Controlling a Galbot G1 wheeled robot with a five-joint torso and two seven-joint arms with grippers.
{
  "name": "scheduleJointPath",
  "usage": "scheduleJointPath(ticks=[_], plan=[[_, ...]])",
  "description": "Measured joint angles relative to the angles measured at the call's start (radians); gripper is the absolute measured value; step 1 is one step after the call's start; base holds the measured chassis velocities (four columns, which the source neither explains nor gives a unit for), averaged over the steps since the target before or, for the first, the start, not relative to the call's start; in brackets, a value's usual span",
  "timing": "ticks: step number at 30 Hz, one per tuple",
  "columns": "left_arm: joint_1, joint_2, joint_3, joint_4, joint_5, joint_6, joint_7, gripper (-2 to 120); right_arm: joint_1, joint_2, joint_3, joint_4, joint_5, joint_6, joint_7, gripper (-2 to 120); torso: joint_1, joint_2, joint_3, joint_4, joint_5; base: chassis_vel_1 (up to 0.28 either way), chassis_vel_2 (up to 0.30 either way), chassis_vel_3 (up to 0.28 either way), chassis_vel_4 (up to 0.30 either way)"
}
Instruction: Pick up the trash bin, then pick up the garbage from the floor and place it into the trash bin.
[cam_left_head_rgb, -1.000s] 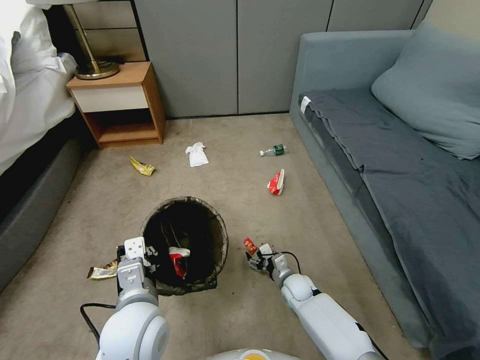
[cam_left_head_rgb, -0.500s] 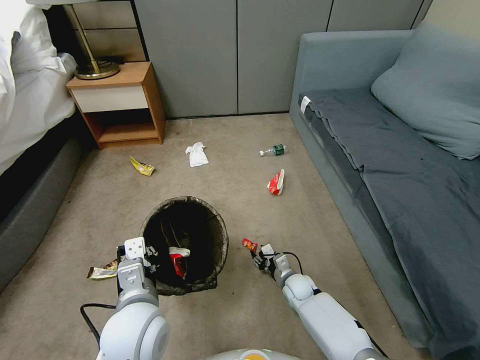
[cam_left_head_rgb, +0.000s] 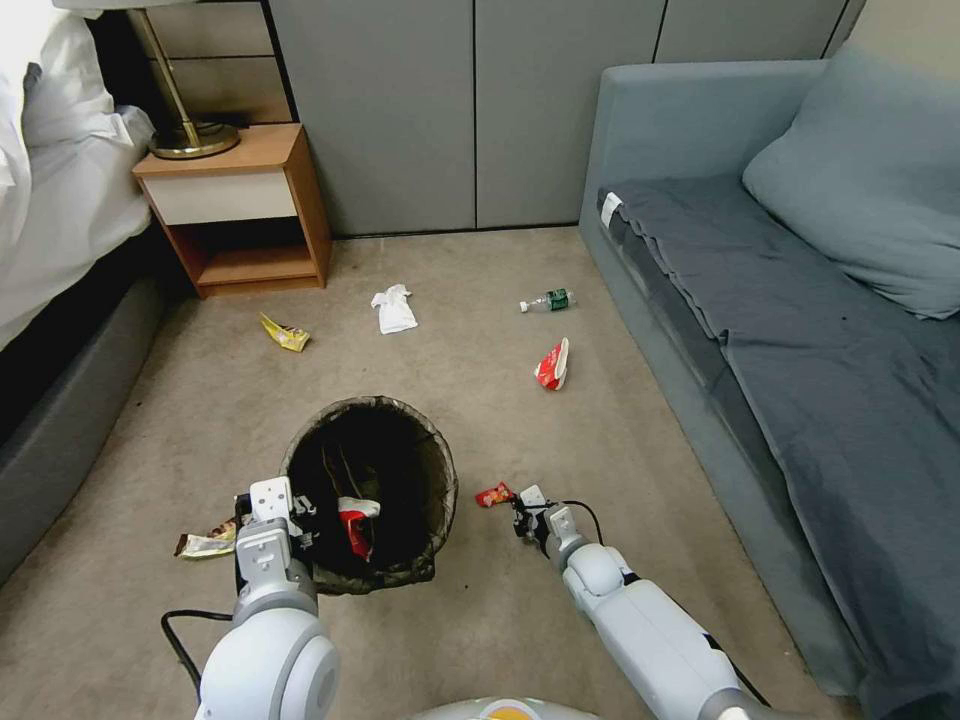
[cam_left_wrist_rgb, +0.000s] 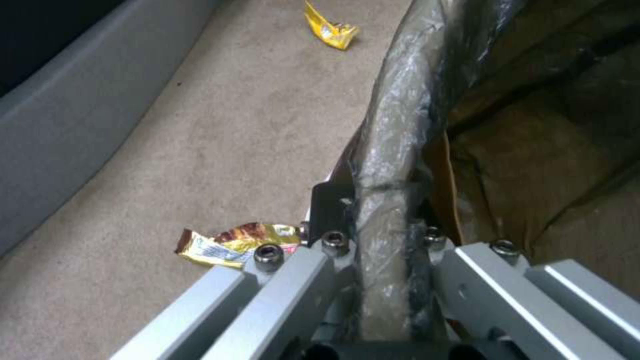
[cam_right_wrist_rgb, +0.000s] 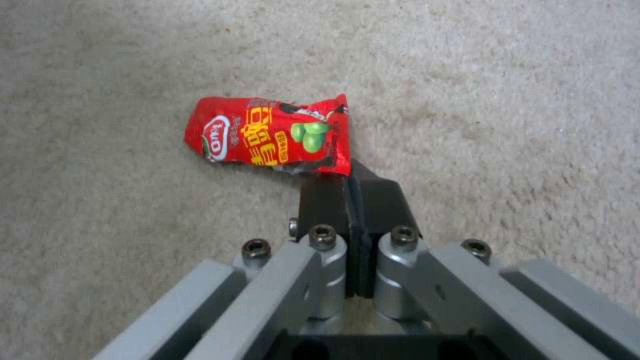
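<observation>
While the left gripper (cam_left_head_rgb: 300, 520) clamped the left rim of the trash bin (cam_left_head_rgb: 370, 490), its fingers (cam_left_wrist_rgb: 330, 207) pressed on either side of the bag-wrapped edge, the bin sat low over the beige carpet (cam_left_head_rgb: 480, 640) in front of the robot. Its dark liner was folded over the rim, and a red-and-white wrapper (cam_left_head_rgb: 352, 525) lay inside against the near wall.

To the bin's right, the right gripper (cam_left_head_rgb: 516, 500) was down near the floor with its black fingertips pressed together on one corner of a small red snack packet (cam_left_head_rgb: 493, 494). In the right wrist view the packet (cam_right_wrist_rgb: 270, 136) stuck out sideways from the closed tips, printed with yellow characters and green peas; whether it touched the carpet could not be told.

More litter lay scattered on the carpet: a brown-and-yellow wrapper (cam_left_head_rgb: 205, 542) just beside the left gripper, a yellow wrapper (cam_left_head_rgb: 286, 334) near the wooden nightstand (cam_left_head_rgb: 240, 205), a crumpled white tissue (cam_left_head_rgb: 393, 309) farther on, a small clear bottle with a green label (cam_left_head_rgb: 547, 300) close to the grey sofa (cam_left_head_rgb: 780, 330), and a red-and-white packet (cam_left_head_rgb: 552, 365) between that bottle and the right gripper.
</observation>
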Motion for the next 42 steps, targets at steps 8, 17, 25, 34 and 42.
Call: scheduleJointPath(ticks=[8, 17, 25, 34, 42], plan=[[-0.005, 0.001, 0.001, 0.0, 0.0, 0.0, 0.001, 0, -0.008, -0.001, 0.001, 0.012, -0.009, -0.001, 0.006, 22, 0.0, 0.0, 0.0, 0.0, 0.0, 0.0, 0.0, 0.0, 0.0], [-0.007, 0.001, 0.001, 0.001, 0.0, 0.0, 0.001, 0, -0.008, 0.002, 0.001, 0.013, -0.014, -0.001, 0.009, 52, 0.0, 0.0, 0.0, 0.0, 0.0, 0.0, 0.0, 0.0, 0.0], [-0.008, 0.002, 0.001, 0.001, 0.0, 0.0, 0.001, 0, -0.005, 0.0, 0.0, 0.012, -0.015, 0.004, 0.012, 25, 0.0, 0.0, 0.0, 0.0, 0.0, 0.0, 0.0, 0.0, 0.0], [-0.006, 0.003, 0.001, 0.0, 0.0, 0.001, 0.002, 0, 0.002, 0.0, -0.006, 0.015, -0.029, 0.012, 0.013, 0, 0.0, 0.0, 0.0, 0.0, 0.0, 0.0, 0.0, 0.0, 0.0], [-0.005, 0.004, 0.0, -0.002, -0.001, 0.001, 0.002, 0, 0.006, 0.001, -0.014, 0.016, -0.038, 0.017, 0.013, 0, 0.0, 0.0, 0.0, 0.0001, 0.0, 0.0, 0.0, 0.0, 0.0]])
